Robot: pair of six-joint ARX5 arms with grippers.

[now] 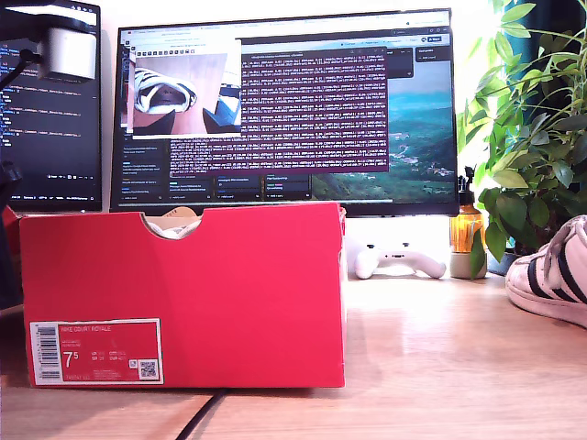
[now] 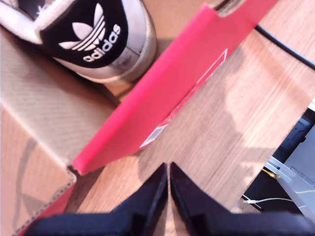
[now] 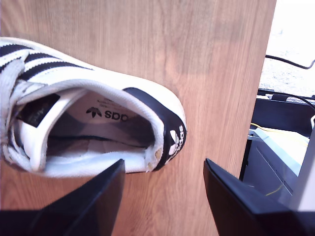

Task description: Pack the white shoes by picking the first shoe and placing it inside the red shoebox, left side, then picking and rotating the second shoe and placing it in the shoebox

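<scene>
My first gripper [image 2: 169,169] hangs with its jaws pressed together and empty, just outside the red shoebox [image 2: 162,98], over the wooden surface [image 2: 231,123]. Inside the box, one white shoe [image 2: 93,39] lies with its black heel tab against the red wall. My second gripper [image 3: 165,169] is spread wide above the heel of the other white shoe [image 3: 88,123], which rests on the surface well apart from the box.
</scene>
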